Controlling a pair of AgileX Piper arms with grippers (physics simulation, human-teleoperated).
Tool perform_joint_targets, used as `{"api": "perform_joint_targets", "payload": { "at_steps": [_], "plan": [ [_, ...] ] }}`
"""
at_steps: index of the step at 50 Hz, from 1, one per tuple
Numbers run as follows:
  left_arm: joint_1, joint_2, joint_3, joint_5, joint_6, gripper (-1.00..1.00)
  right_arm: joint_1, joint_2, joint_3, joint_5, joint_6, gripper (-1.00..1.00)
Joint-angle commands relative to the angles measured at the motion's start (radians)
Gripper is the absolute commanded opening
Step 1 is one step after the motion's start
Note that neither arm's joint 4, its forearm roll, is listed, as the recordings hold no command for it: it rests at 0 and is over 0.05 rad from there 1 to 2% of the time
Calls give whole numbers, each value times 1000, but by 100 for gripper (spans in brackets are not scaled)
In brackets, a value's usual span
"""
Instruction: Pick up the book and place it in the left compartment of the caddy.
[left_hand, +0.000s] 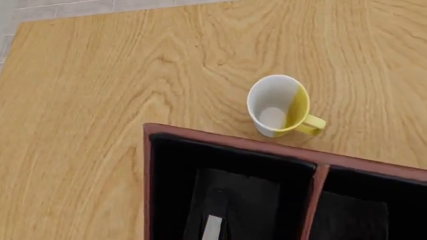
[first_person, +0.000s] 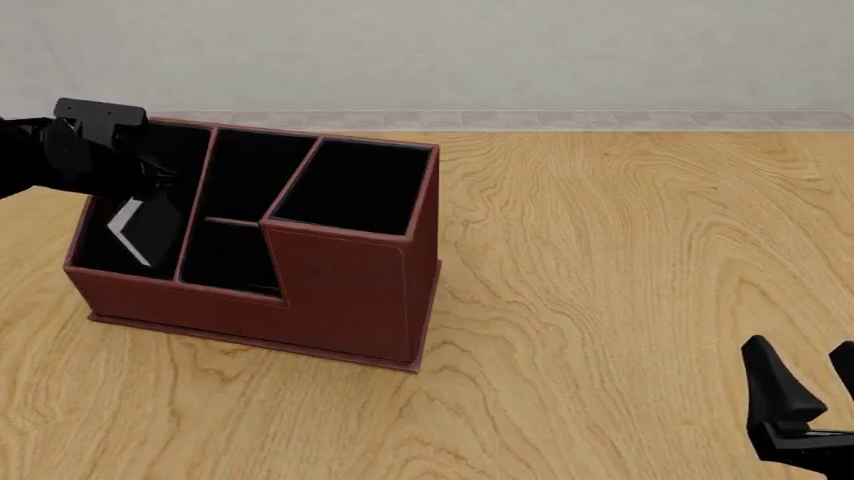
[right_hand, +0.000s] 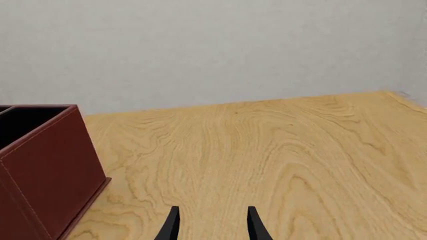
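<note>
- Wood-grain table fills the scene, with a pale grey wall behind it.
- Nearest the camera, the right gripper hangs low at the table's right side, its fingers parted with nothing between them, well apart from the caddy.
- Farther in, the caddy stands on the table's left half.
- At its left end, the book sits tilted inside the left compartment, white page edges showing.
- The left gripper reaches into that compartment from above; whether its fingers grip the book cannot be told.
- Beyond the caddy, a white-and-yellow mug stands upright on the table, seen only from the left wrist.
</note>
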Motion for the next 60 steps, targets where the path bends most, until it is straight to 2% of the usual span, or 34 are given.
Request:
{"api": "perform_joint_targets", "payload": {
  "at_steps": [1, 60],
  "plan": [
    [9, 23, -15, -22, 13, -100, 0, 3, 0, -2, -2, 100],
    [30, 113, -37, -65, 20, -100, 7, 26, 0, -21, -2, 100]
  ]
}}
